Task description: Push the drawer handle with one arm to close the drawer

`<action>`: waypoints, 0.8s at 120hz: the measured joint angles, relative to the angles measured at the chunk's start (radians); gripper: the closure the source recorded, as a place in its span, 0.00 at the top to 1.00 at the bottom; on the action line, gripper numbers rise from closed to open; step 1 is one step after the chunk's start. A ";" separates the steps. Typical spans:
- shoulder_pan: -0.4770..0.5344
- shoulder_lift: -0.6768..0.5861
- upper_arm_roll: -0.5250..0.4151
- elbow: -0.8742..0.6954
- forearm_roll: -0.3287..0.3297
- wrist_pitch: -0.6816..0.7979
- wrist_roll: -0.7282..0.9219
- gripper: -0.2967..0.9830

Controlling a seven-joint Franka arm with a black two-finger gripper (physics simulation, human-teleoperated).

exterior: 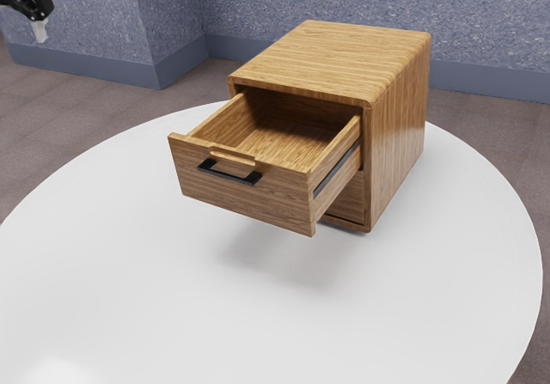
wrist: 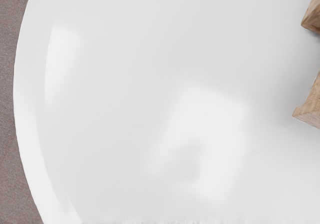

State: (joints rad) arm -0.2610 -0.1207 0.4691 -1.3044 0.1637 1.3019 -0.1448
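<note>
My fingers (exterior: 39, 32) are well apart from the cabinet (exterior: 344, 45), off to the exterior view's left of it, and I cannot tell whether they are released or clenched; I see nothing carried with them. The drawer (exterior: 258, 205) juts out of the cabinet's front, well open, its front panel hanging above the worktop (exterior: 129, 272). The handle (exterior: 228, 176), a slim black bar, sits on that panel, on the side facing away from the cabinet, just below a wooden lip (exterior: 232, 155). I need no grip here: I'd bring my fingertips against the middle of the bar and push straight toward the cabinet, in line with the dark rail (exterior: 337, 167) along the drawer's side. The drawer looks empty, so I expect it to be fairly light and to run easily, perhaps with a little drag at first. The bar looks stiff and sturdy, but narrow and probably smooth, so a fingertip could slip off over its edge; if so, the flat wood around it would take the push just as well. Pressing near one end might twist the drawer and bind it in the cabinet, and shoving hard could slide the whole cabinet across the glossy worktop, so I'd go slow and even.
</note>
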 joint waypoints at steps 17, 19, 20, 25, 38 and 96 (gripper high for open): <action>-0.107 0.012 -0.009 -0.015 0.004 -0.021 -0.019 0.77; -0.114 0.017 -0.012 -0.017 0.005 -0.023 -0.021 0.77; -0.113 0.019 -0.017 -0.019 0.003 -0.023 -0.022 0.77; -0.066 0.025 -0.061 -0.026 -0.011 -0.027 -0.026 0.77; 0.018 0.029 -0.127 -0.103 -0.038 -0.036 -0.041 0.72; 0.009 -0.051 -0.248 -0.551 -0.146 0.170 -0.086 0.20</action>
State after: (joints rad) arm -0.2518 -0.1721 0.2207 -1.8551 0.0174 1.4718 -0.2304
